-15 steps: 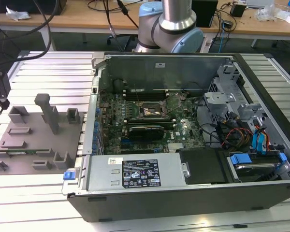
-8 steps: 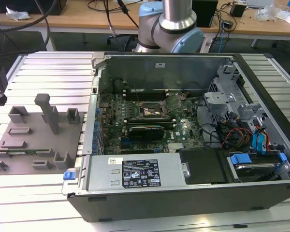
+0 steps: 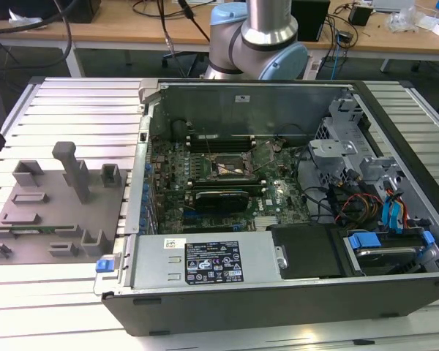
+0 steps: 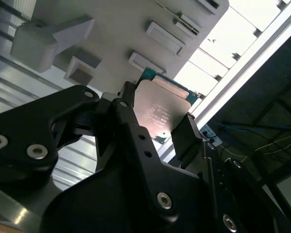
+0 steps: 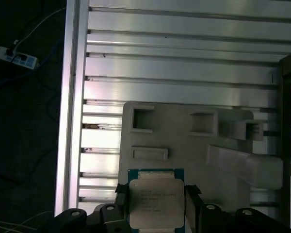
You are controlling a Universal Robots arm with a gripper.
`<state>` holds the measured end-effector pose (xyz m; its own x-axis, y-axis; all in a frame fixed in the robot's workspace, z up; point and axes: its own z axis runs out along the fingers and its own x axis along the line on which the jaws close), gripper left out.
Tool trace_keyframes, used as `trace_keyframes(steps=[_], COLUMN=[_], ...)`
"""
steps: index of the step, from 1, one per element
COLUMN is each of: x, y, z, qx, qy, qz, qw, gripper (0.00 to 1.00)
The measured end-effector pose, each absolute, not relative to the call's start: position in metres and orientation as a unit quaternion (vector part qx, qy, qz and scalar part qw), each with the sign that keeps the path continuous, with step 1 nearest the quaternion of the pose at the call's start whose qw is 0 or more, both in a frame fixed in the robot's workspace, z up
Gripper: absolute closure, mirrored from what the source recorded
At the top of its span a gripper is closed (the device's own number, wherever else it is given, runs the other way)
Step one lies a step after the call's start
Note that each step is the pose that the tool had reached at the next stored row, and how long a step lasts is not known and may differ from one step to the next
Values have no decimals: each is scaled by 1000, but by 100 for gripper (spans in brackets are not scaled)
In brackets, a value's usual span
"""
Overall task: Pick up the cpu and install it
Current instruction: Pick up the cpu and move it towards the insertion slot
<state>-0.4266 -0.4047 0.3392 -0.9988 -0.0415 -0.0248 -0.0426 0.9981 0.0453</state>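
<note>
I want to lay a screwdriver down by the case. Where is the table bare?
Bare slotted table lies beyond the grey fixture, on the exterior view's left of the case, and in a strip on the fixture's near side. Crowded: the fixture's holders, over which the gripper holds the cpu, and the case's inside, full of cables.

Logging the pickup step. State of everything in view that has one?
Small flat square silvery cpu: clamped between the fingers, held aloft.
Black gripper: shut on the cpu.
Dark metal computer case: on its side, panel off, open.
Grey plastic fixture tray: flat on the slatted table.
Square dark socket frame: open or latched, cannot tell.
</note>
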Motion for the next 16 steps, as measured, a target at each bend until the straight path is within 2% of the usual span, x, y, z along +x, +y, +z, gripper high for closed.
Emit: trace_keyframes(steps=[5, 16], x=[-427, -427], y=[-403, -401], z=[364, 394], qx=[-21, -21], qy=[999, 999], qz=[23, 23], qw=[12, 12], gripper=[45, 45])
